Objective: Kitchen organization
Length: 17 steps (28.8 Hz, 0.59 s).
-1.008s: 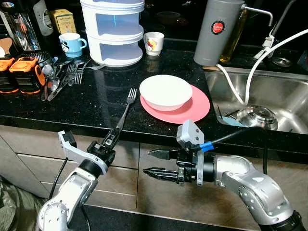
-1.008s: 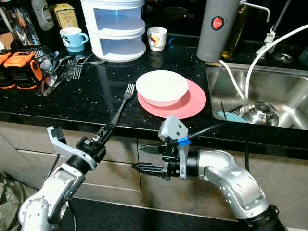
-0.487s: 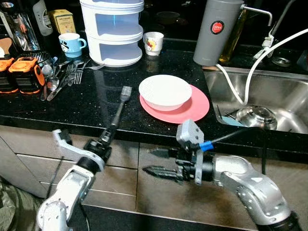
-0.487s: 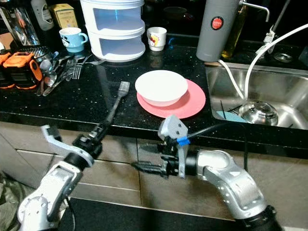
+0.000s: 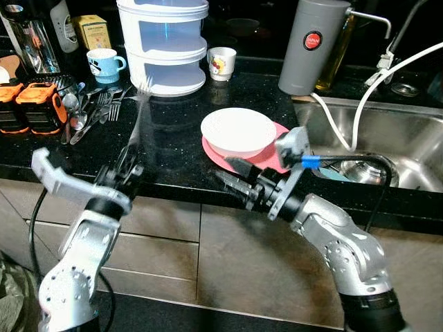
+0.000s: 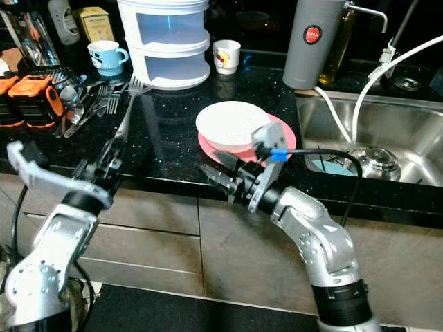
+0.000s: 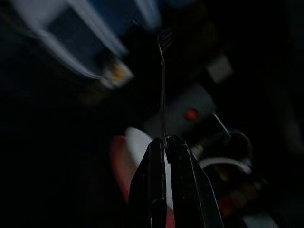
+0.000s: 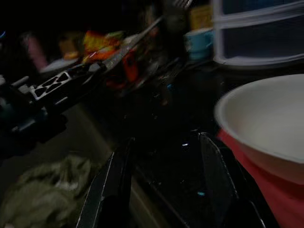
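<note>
My left gripper [image 5: 127,163] is shut on the handle of a silver fork [image 5: 138,112], held above the black counter [image 5: 166,149] with its tines up and tilted toward the back; the fork [image 7: 162,80] runs out between the closed fingers in the left wrist view. My right gripper [image 5: 232,178] stands open at the counter's front edge, just in front of the white bowl [image 5: 238,131] that sits on the pink plate [image 5: 273,156]. The bowl [image 8: 266,124] and plate [image 8: 266,187] lie close past the right fingers [image 8: 216,161].
A pile of cutlery [image 5: 86,111] lies at the counter's left beside orange boxes [image 5: 31,105]. Behind stand a white tiered container [image 5: 165,45], a blue mug [image 5: 102,64], a small white cup [image 5: 221,62] and a grey flask [image 5: 311,45]. The sink [image 5: 384,142] is at right.
The left arm has lifted the fork up, off the counter's front edge. The right gripper has risen from below the counter to its edge, pointing left past the front of the bowl.
</note>
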Motion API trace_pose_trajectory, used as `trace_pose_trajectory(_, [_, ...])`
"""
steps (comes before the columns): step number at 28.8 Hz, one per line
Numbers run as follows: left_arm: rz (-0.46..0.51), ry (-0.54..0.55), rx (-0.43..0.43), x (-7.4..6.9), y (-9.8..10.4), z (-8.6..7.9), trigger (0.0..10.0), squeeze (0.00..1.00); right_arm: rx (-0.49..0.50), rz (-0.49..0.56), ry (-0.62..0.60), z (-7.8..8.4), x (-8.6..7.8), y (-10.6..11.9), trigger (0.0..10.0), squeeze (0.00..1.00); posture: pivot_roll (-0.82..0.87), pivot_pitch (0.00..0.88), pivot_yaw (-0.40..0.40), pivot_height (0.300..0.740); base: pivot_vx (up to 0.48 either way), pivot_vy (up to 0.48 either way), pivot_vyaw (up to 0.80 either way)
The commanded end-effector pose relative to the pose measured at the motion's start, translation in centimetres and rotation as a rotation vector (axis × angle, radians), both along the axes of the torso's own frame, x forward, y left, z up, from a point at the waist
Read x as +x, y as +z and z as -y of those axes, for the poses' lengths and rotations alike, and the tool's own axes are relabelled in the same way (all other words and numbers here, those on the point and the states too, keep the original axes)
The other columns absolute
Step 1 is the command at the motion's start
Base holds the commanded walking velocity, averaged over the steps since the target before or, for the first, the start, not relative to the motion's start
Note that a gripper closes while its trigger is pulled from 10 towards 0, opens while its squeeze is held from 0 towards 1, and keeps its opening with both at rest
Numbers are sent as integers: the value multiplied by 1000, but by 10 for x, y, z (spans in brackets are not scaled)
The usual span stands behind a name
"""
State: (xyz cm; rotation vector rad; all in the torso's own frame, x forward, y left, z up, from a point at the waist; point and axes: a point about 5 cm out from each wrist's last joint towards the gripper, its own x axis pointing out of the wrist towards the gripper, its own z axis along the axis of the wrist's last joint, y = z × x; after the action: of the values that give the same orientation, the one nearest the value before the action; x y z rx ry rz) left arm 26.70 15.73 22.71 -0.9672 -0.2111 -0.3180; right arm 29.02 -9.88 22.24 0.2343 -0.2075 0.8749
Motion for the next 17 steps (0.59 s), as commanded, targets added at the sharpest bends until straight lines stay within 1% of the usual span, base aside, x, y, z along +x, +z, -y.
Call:
trace_pose_trajectory(1, [6, -30, 52, 0, 2, 9, 0, 0, 33, -12, -60, 9, 4, -2, 10000, 0, 72, 0, 15, 740, 0, 0, -800])
trace_pose_trajectory(2, [3, -36, 89, 1, 1, 12, 0, 0, 50, -24, -72, 9, 4, -3, 10000, 0, 72, 0, 15, 740, 0, 0, -800])
trace_pose_trajectory(4, [-5, -45, 130, 1, -2, 16, 0, 0, 71, -43, -99, 9, 4, -6, 10000, 0, 66, 0, 27, 740, 0, 0, -800])
trace_pose_trajectory(6, [-8, -51, 138, 1, -3, 18, 0, 0, 80, -44, -118, 10, 4, -6, 10000, 0, 65, 0, 31, 740, 0, 0, -800])
trace_pose_trajectory(7, [-8, -59, 147, 1, -3, 20, 1059, 0, 87, -42, -134, 12, 4, -6, 10000, 0, 65, 0, 32, 740, 0, 0, -800])
trace_pose_trajectory(8, [-6, -64, 155, 1, -3, 21, 1725, 0, 92, -40, -150, 14, 4, -5, 10000, 0, 65, 0, 32, 740, 0, 0, -800])
trace_pose_trajectory(9, [-5, -67, 160, 1, -2, 22, 1725, 0, 95, -39, -159, 15, 4, -5, 10000, 0, 65, 0, 32, 740, 0, 0, -800])
trace_pose_trajectory(10, [0, -70, 165, 2, -1, 22, 2941, 0, 98, -41, -175, 17, 5, -6, 10000, 0, 62, 0, 34, 740, 0, 0, -800])
trace_pose_trajectory(11, [0, -70, 165, 2, -1, 22, 2941, 0, 98, -41, -175, 17, 5, -6, 10000, 0, 62, 0, 34, 740, 0, 0, -800])
trace_pose_trajectory(12, [3, -72, 168, 3, 0, 23, 4235, 0, 99, -43, -185, 19, 6, -6, 10000, 0, 61, 0, 34, 740, 0, 0, 0])
trace_pose_trajectory(13, [12, -79, 175, 4, 2, 24, 5137, 0, 99, -43, -199, 21, 7, -6, 10000, 0, 60, 0, 34, 740, 0, 0, 0])
trace_pose_trajectory(14, [26, -88, 190, 6, 5, 25, 7529, 0, 94, -41, -218, 24, 7, -6, 10000, 0, 57, 0, 31, 740, 0, 0, 0])
trace_pose_trajectory(15, [37, -95, 201, 8, 8, 26, 8000, 0, 89, -38, -234, 25, 8, -5, 10000, 0, 56, 0, 32, 740, 0, 0, 0])
trace_pose_trajectory(16, [46, -102, 213, 9, 10, 27, 9490, 0, 84, -32, -246, 27, 8, -5, 10000, 0, 56, 0, 32, 740, 0, 0, 0])
trace_pose_trajectory(17, [50, -105, 219, 10, 11, 28, 10000, 0, 81, -28, -253, 28, 8, -5, 10000, 0, 56, 0, 32, 740, 0, 0, 0])
